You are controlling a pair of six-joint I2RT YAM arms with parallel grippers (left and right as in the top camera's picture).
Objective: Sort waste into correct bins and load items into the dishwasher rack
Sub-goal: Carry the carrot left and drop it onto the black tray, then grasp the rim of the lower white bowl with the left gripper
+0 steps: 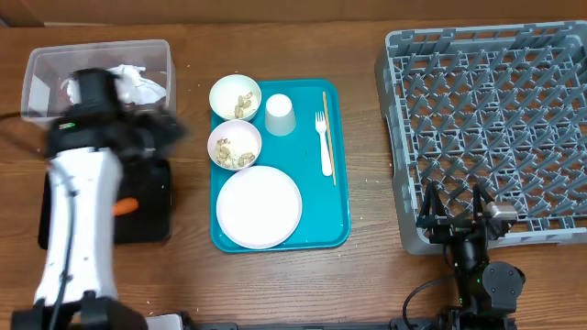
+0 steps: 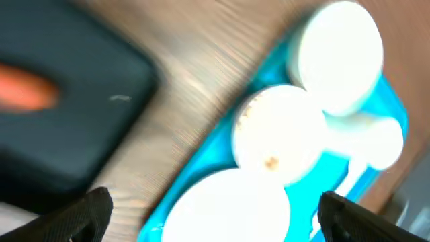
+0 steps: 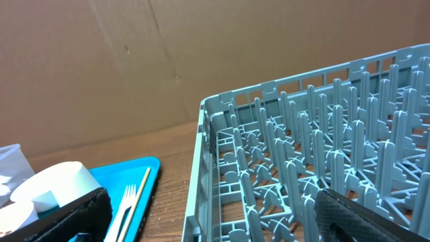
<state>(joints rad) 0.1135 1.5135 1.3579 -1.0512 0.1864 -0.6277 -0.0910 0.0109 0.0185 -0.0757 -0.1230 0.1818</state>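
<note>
Left gripper (image 2: 213,218) spread by clear tub (image 1: 101,46) corner | right gripper (image 1: 456,209) spread at rack (image 1: 486,128) edge

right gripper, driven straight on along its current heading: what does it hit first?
The dishwasher rack: its pegs and far wall sit ahead of the right gripper. Nothing shows in between; depth unclear.

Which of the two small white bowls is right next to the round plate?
The nearer small white bowl, midway along the teal tray, beside the white round plate. The other bowl sits in the tray's far corner beside the small white cup.
</note>
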